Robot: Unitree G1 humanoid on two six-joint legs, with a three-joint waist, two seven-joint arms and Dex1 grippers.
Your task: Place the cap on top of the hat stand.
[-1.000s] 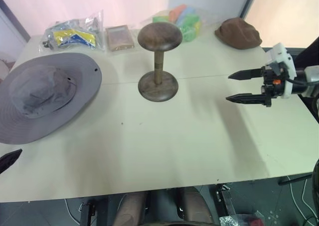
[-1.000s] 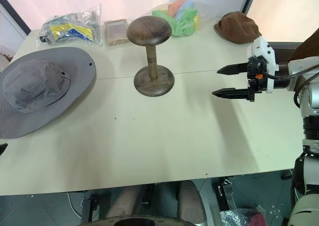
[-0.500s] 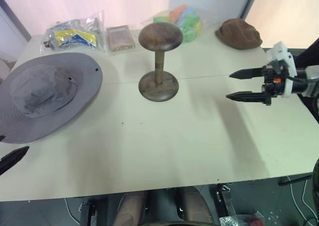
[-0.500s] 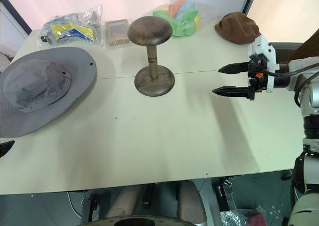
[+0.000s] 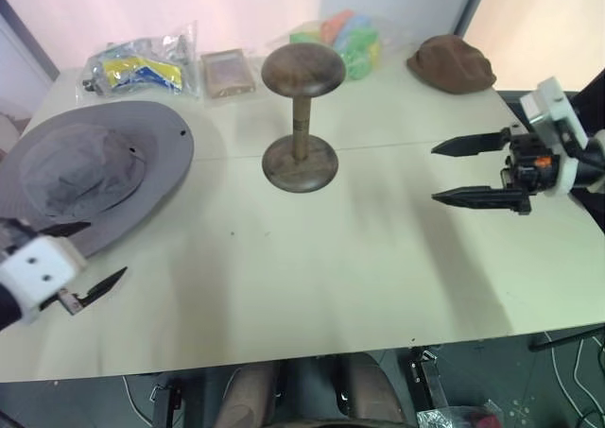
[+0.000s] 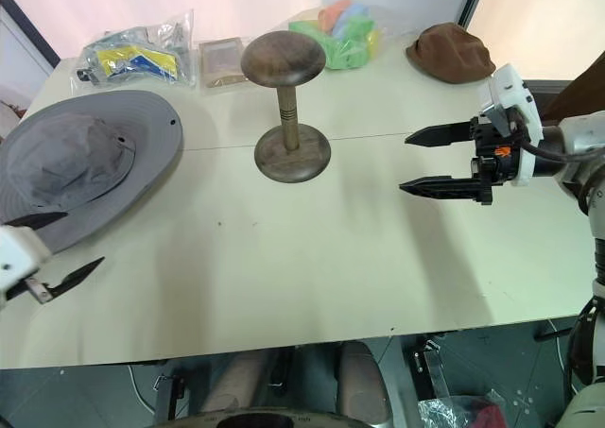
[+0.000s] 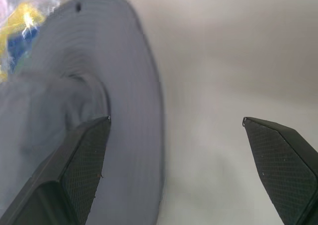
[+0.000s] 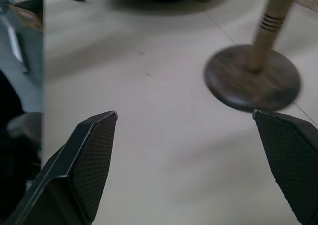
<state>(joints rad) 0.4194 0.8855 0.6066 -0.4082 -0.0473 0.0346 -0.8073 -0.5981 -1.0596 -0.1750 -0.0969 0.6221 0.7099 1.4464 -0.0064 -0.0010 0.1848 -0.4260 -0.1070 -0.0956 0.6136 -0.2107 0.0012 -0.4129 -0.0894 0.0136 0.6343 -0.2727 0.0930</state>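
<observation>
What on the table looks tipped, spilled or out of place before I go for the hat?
Nothing stands out. The cap lies flat, crown up, on the table, its near edge by the open left gripper. The hat stand is upright and bare. The brown cap and plastic bags sit along the far edge.

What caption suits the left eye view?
Open left claw nears the grey cap; open right claw hovers beside the bare hat stand.
</observation>
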